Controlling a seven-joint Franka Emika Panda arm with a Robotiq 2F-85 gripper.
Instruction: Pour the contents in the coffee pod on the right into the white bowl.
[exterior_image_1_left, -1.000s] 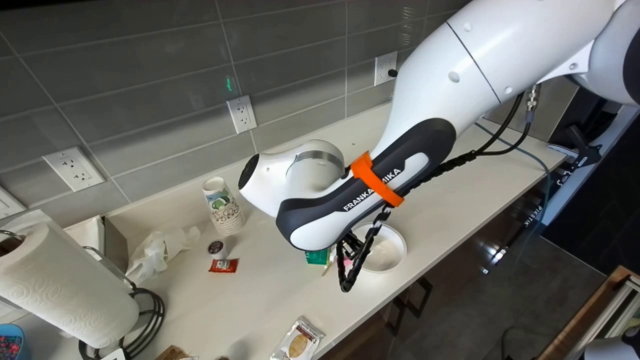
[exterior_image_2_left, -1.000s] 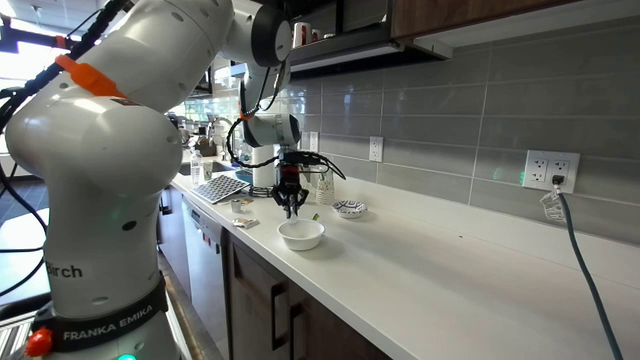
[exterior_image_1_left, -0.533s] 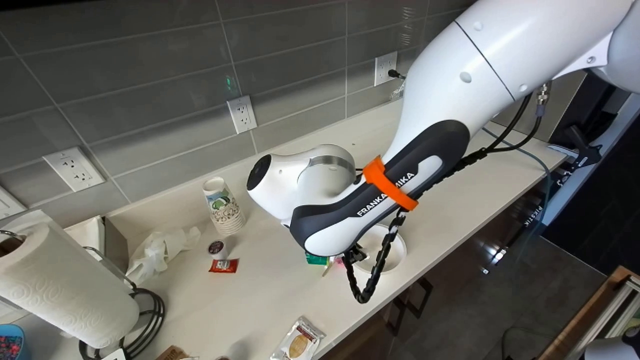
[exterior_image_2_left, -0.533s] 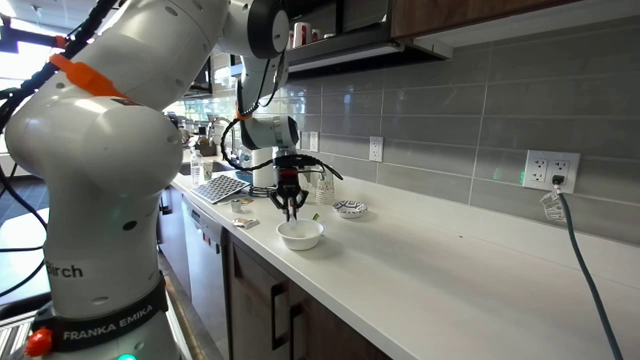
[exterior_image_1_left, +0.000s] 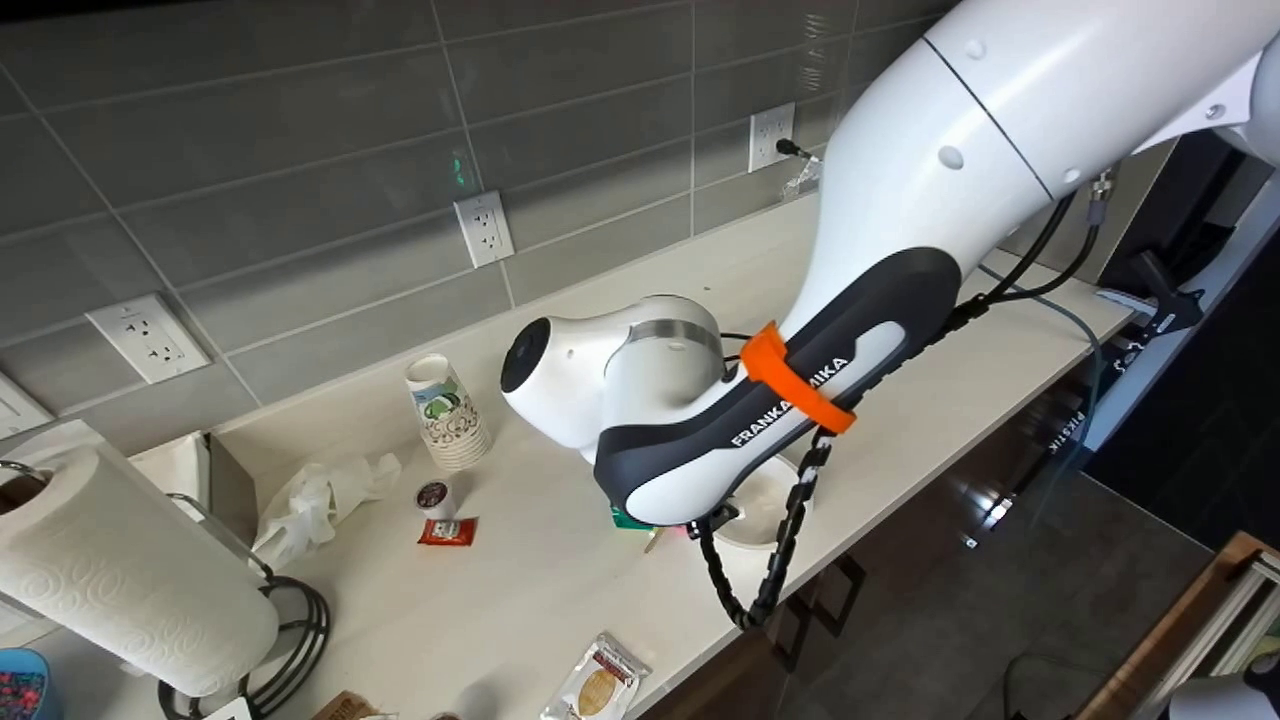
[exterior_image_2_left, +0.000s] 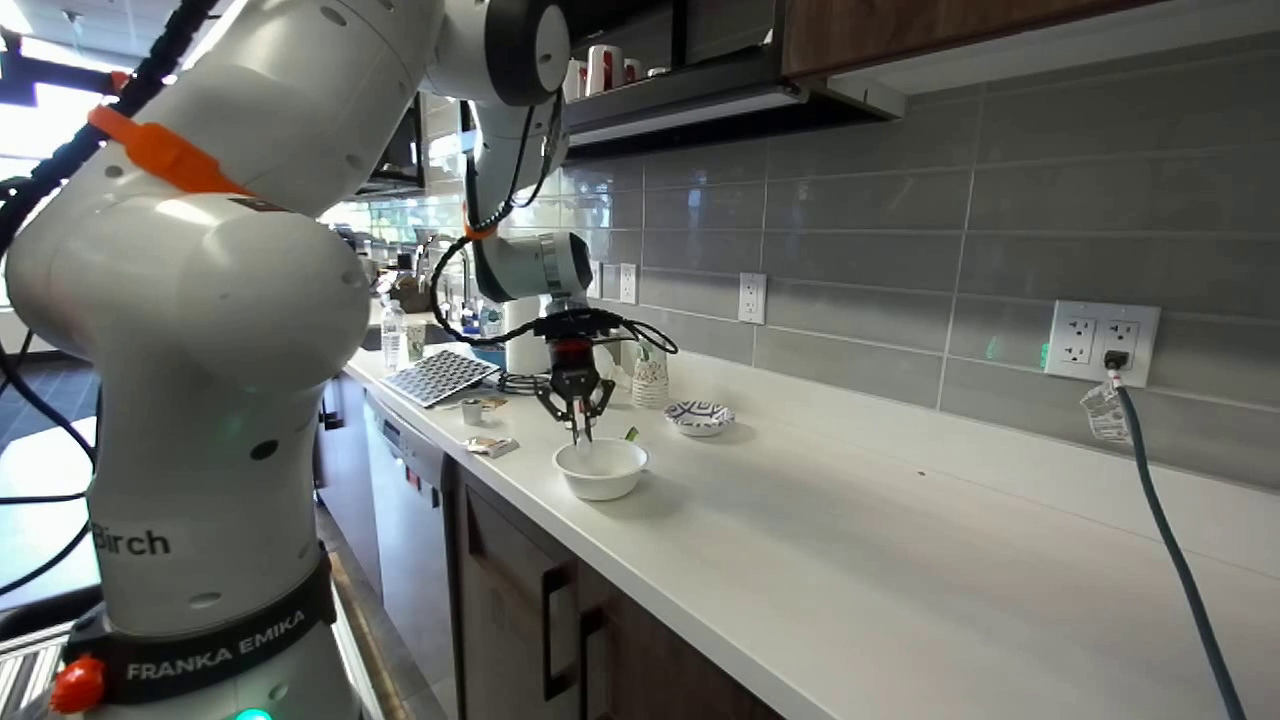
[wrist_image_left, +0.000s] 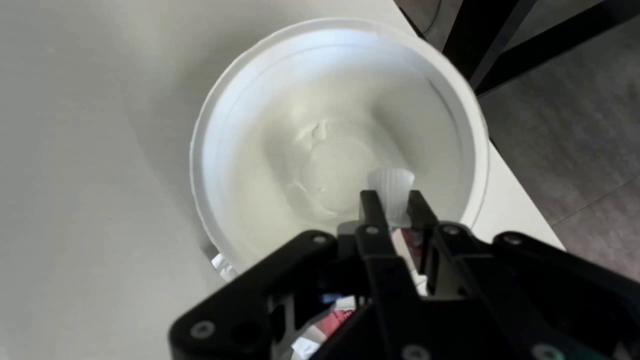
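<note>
Since the earlier frame, my arm has slid a little right and downward in an exterior view, over the bench that carries the white bowl. I have the pincer above that bowl, drawn narrow, and the coffee pod sits well apart from both, farther along the bench. Gripped in its tips is a small ribbed white piece that I cannot identify.

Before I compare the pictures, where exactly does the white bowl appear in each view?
In an exterior view: white bowl, lower right of centre, partly behind the arm.
In an exterior view: white bowl, below and slightly left of centre.
Wrist view: white bowl, upper middle.
Shared landmark: counter edge, near it.
</note>
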